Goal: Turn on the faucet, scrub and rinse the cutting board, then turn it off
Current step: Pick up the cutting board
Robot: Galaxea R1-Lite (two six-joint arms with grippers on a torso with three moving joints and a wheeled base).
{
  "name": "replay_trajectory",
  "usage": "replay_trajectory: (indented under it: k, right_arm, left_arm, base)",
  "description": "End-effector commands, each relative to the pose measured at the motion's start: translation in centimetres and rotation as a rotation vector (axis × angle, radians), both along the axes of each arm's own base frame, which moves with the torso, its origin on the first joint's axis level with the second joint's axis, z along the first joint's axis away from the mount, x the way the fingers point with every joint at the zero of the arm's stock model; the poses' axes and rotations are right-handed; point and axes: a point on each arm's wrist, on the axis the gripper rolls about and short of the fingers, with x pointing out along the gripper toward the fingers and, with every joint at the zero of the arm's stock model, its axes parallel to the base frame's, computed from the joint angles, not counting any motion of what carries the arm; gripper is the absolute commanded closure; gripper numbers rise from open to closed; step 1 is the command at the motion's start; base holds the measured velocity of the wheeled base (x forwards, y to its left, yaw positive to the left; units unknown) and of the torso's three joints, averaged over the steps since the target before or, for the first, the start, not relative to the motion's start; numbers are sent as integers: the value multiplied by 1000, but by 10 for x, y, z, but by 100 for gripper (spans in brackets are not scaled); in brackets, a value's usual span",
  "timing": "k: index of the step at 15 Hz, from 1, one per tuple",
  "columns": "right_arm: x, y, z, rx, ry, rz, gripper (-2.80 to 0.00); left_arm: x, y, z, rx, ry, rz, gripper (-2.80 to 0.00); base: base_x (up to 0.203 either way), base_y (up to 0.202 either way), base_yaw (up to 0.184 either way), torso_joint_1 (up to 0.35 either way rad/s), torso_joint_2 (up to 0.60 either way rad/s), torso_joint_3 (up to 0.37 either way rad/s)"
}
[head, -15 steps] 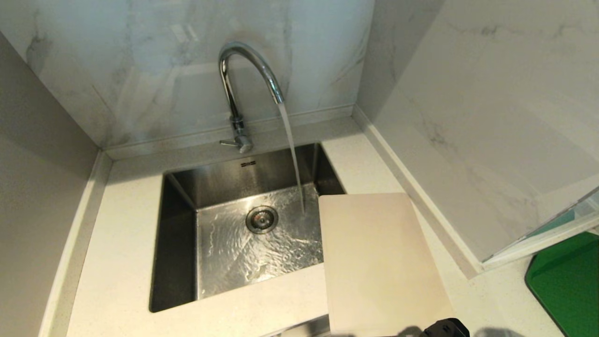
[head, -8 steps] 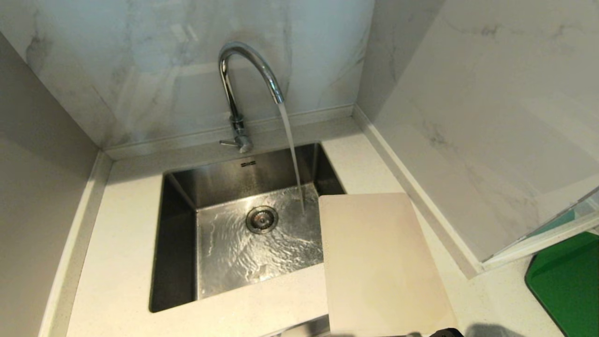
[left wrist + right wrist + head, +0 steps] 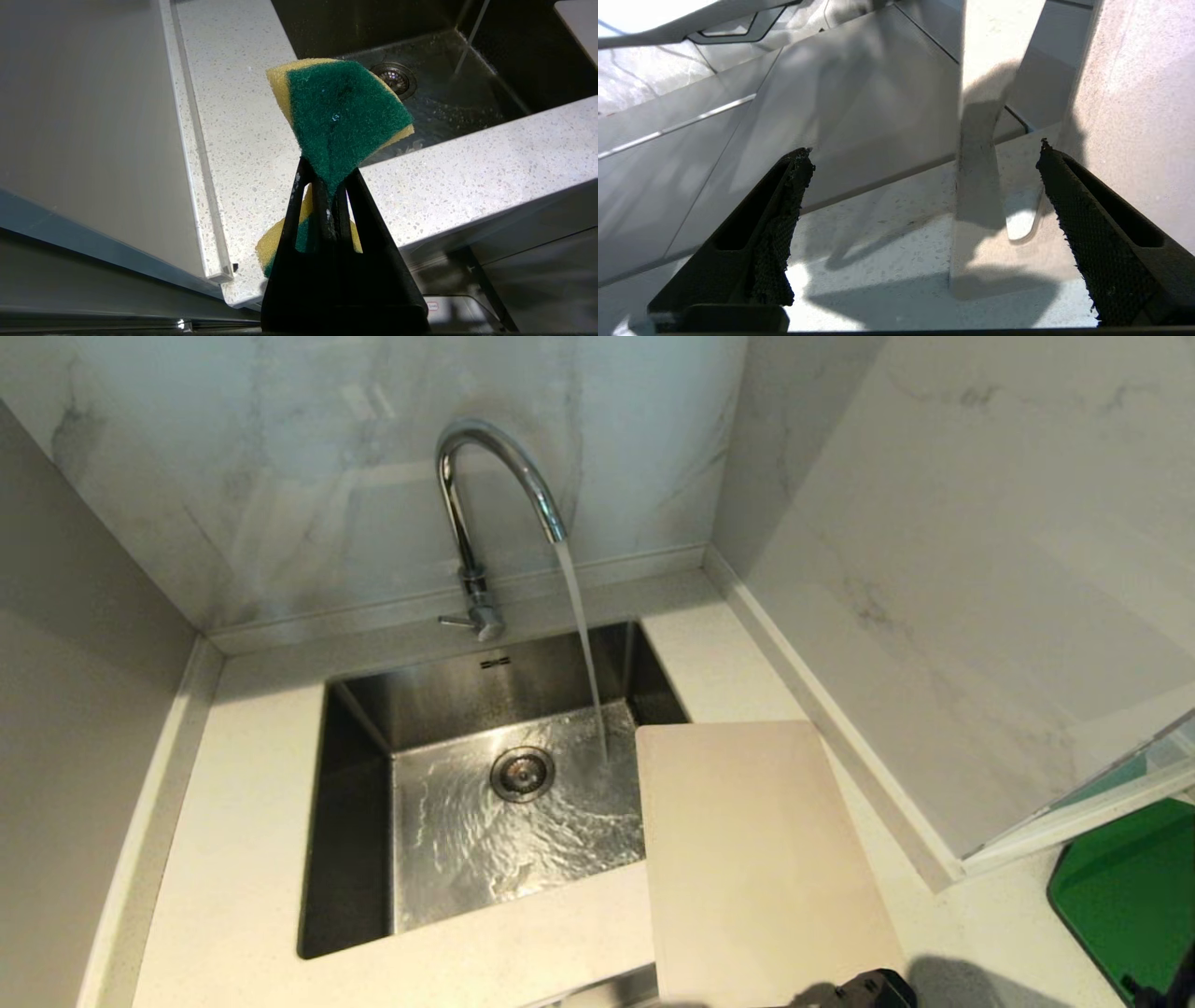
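A steel sink (image 3: 359, 821) is seen set into a pale speckled counter (image 3: 238, 859), its floor rippling with running water. A round drain (image 3: 522, 773) is placed near the middle of the sink floor. Marble-look wall panels (image 3: 308, 476) are ranged behind the sink and to its right. A dark green mat (image 3: 1134, 896) is laid on the counter well to the right of the sink. A yellow sponge (image 3: 343, 116) with a green scouring face is shown folded, above the counter just outside the sink's near rim.
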Motion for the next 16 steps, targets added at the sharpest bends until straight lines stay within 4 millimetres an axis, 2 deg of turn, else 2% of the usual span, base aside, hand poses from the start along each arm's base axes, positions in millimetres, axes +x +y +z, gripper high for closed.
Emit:
replay_trajectory:
  k: [1, 8, 12, 16]
  right_arm:
    - [7, 1, -6, -6, 7, -15, -280]
    - [18, 1, -15, -6, 37, -40, -280]
    - [28, 6, -29, 9, 29, -43, -280]
    - [35, 0, -40, -2, 53, -58, -280]
  left_arm:
    - [0, 0, 0, 0, 2, 0, 0]
    - [0, 0, 0, 0, 3, 2, 0]
    - [0, 0, 0, 0, 3, 2, 0]
    - [0, 0, 0, 0, 3, 0, 0]
  base:
    - [0, 0, 0, 0, 0, 0]
    - [0, 0, 0, 0, 0, 0]
    - [0, 0, 0, 0, 0, 0]
    - [0, 0, 0, 0, 0, 0]
